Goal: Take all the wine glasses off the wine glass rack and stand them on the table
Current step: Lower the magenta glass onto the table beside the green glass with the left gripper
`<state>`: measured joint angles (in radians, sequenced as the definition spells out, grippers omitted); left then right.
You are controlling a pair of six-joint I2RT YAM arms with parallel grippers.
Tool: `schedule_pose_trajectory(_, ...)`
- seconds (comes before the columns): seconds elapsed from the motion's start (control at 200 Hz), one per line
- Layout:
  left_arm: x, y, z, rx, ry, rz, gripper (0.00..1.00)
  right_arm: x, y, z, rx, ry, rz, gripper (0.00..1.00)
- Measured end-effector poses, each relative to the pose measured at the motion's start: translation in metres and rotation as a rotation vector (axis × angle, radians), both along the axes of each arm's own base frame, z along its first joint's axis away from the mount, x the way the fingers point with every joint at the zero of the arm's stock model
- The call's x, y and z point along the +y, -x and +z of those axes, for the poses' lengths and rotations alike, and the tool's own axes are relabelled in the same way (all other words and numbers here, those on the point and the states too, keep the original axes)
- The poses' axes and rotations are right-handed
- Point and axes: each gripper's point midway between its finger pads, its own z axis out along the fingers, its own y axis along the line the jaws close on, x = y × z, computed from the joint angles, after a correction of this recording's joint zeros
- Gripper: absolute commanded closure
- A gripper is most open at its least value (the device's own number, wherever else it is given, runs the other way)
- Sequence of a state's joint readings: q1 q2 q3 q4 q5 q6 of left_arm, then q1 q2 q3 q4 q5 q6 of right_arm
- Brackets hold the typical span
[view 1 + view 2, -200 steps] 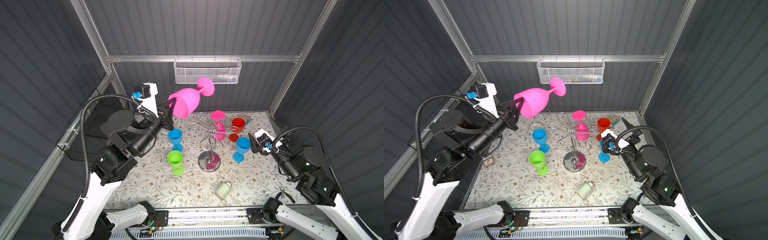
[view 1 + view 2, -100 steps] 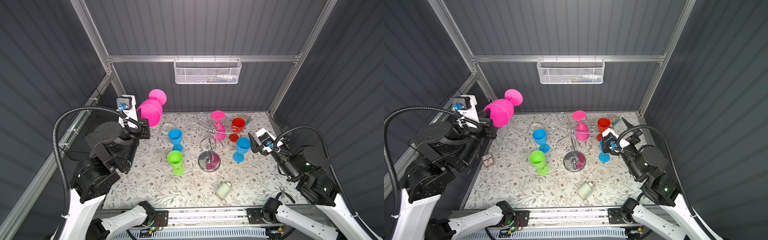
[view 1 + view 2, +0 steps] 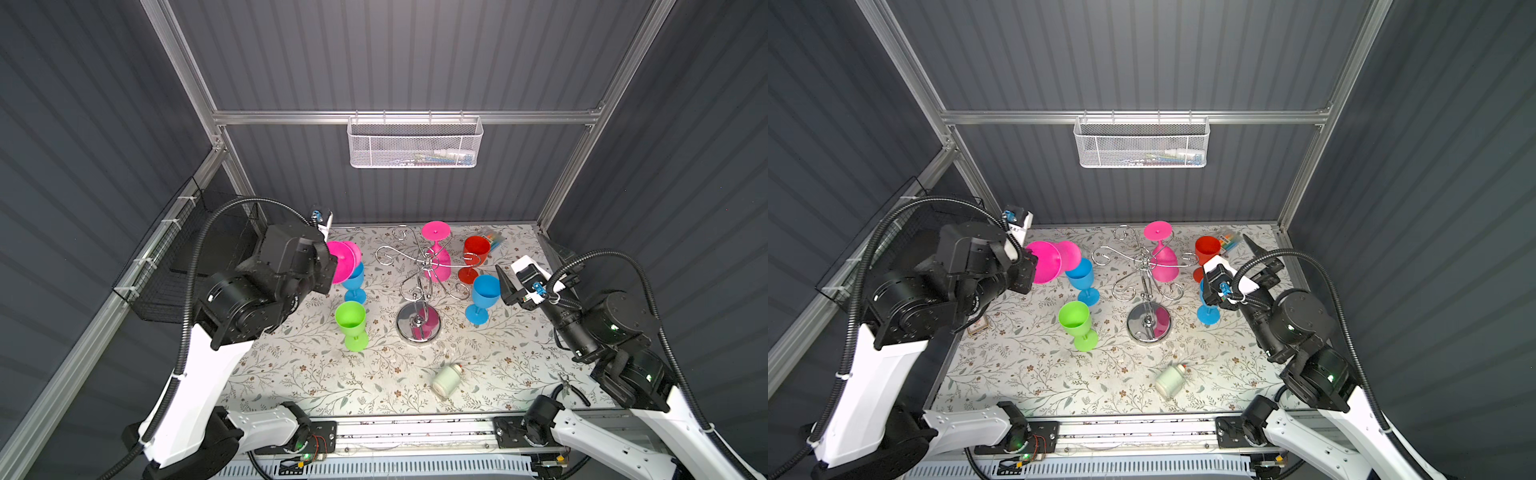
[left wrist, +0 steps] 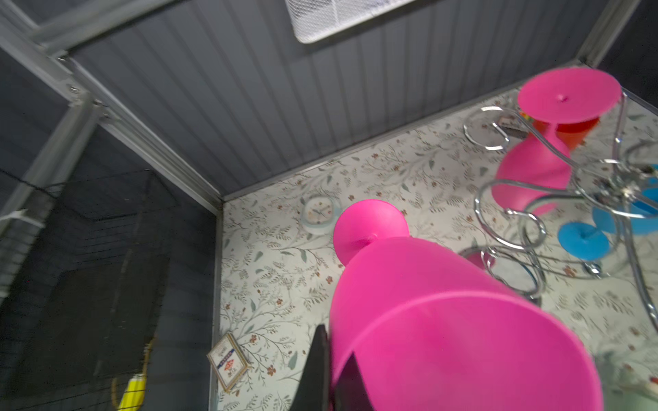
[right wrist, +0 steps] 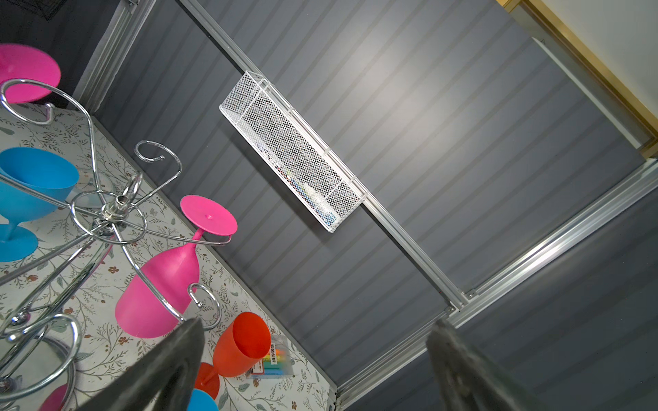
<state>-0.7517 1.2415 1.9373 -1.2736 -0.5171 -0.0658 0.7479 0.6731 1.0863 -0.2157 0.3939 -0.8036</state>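
The chrome wine glass rack [image 3: 419, 272] [image 3: 1144, 268] stands mid-table on its round mirror base. One pink wine glass [image 3: 438, 266] [image 5: 160, 295] hangs upside down from a back arm. My left gripper [image 4: 334, 341] is shut on the rim of a second pink wine glass [image 3: 343, 262] [image 3: 1050, 262] [image 4: 427, 320]. That glass is off the rack, tilted on its side at the back left, held well above the table. My right gripper [image 3: 523, 259] [image 5: 317, 325] is open and empty to the right of the rack.
A green glass [image 3: 351, 322], a second blue glass [image 3: 484, 293] and a red glass [image 3: 473, 253] stand around the rack. A white bottle [image 3: 446, 378] lies near the front. A small clock [image 4: 318, 213] and a card box [image 4: 228, 359] lie at the left. A black mesh basket [image 3: 208, 249] hangs on the left wall.
My left arm has swung down and to the left, bringing the pink glass lower, but still well above the table. The right arm has not moved.
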Motion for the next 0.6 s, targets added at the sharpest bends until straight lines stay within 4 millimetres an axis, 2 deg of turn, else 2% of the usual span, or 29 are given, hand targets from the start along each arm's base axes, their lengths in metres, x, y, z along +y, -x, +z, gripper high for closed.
schedule_pose_trajectory(0.28, -0.036, 0.02, -0.05, 0.28, 0.0, -0.158, 1.0, -0.001, -0.001, -0.003, 0.008, -0.007, -0.007, 0.01)
schedule_pose_trajectory(0.5, -0.049, 0.041, -0.074, 0.437, 0.03, -0.23, 1.0, -0.001, -0.002, -0.005, 0.011, -0.007, -0.014, 0.01)
schedule_pose_trajectory(0.6, -0.055, 0.052, -0.091, 0.513, 0.041, -0.247, 1.0, -0.002, -0.002, -0.005, 0.012, -0.008, -0.016, 0.01)
